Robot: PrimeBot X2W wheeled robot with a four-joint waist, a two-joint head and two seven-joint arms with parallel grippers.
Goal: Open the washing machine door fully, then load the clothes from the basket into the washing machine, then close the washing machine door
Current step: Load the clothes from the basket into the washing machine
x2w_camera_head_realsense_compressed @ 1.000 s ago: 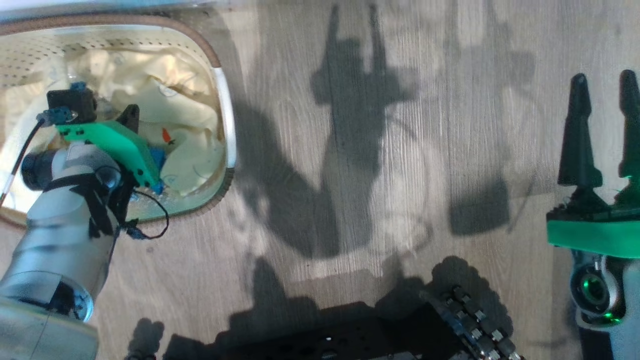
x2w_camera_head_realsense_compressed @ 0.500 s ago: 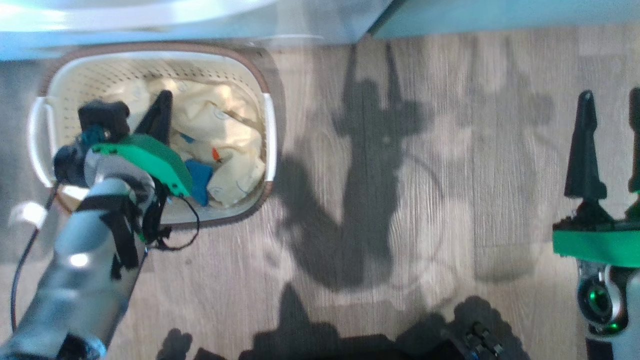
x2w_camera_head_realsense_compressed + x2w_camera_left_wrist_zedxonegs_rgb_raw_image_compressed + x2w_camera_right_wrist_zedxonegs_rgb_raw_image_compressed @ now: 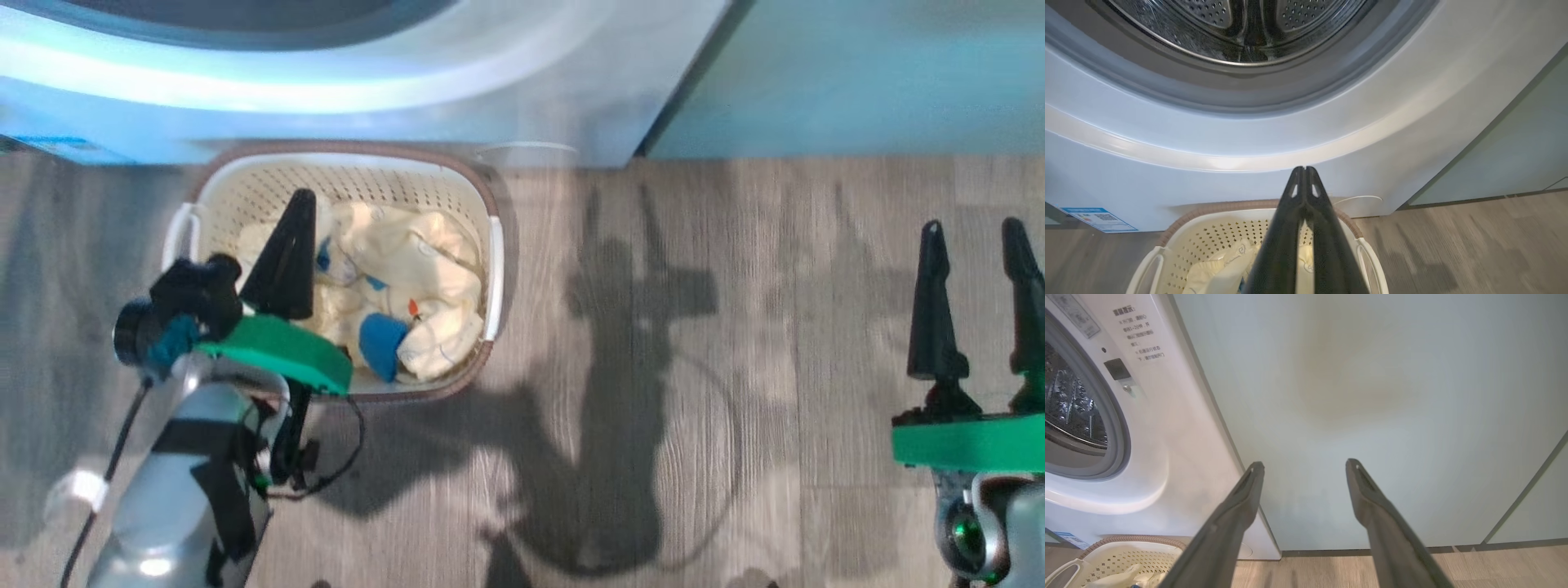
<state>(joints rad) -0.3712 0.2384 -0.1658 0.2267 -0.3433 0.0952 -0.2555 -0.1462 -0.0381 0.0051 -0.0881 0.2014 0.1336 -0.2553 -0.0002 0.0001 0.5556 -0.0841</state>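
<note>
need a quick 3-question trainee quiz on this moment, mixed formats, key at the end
1. True or false: the right gripper, with its two long dark fingers, stands open.
2. Where is the cream perforated plastic basket that holds the pale yellow clothes? A) on the grey wood-look floor, right in front of the white front-loading washing machine; B) inside the steel drum; C) gripped by the right gripper.
3. Fill in: the left gripper, over the basket, has its fingers ___.
Key: 1 true; 2 A; 3 shut.
</note>
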